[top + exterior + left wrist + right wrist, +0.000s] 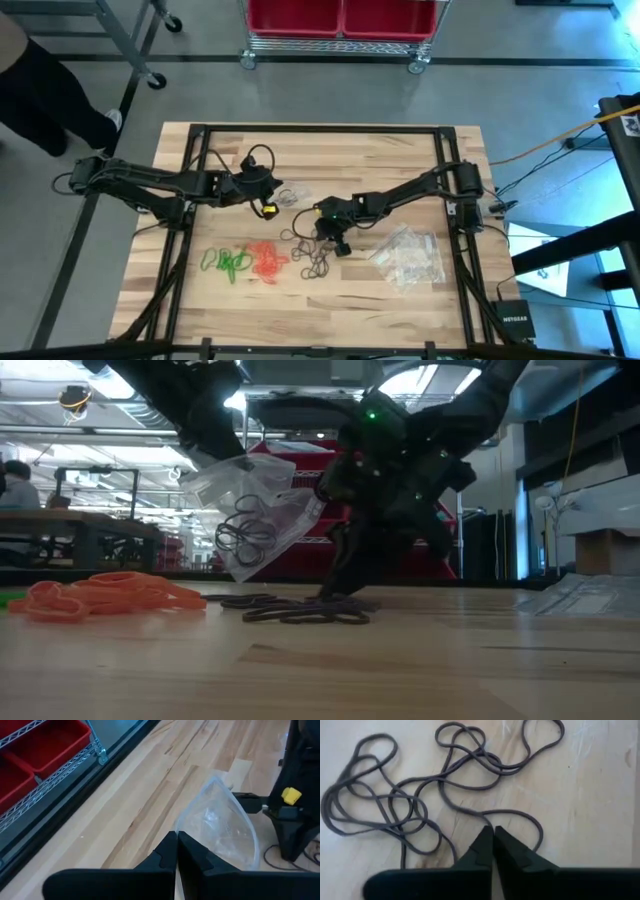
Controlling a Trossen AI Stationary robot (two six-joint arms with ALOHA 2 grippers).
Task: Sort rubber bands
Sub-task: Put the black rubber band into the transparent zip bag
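Three heaps of rubber bands lie on the wooden table: green (228,262), orange-red (268,260) and black (315,255). My left gripper (176,839) is shut on a clear plastic bag (255,520), which holds a few black bands (245,530) and is raised above the table. My right gripper (493,829) is shut, with its tips down among the loose black bands (410,805) on the tabletop, near the table's middle (335,240). My left gripper pinches the bag's upper edge (181,827) between its two fingers. The bag hangs below the fingers, clear of the table, with the black bands in its bottom. My right gripper's shut fingertips come slanting down from above onto the table inside a black band's loop (487,813). Whether they pinch that band I cannot tell.
A pile of clear plastic bags (408,255) lies toward the table's right. A black frame (455,200) runs around the tabletop. A wire rack with red bins (345,20) stands beyond the far edge. A person (40,95) stands at the far left.
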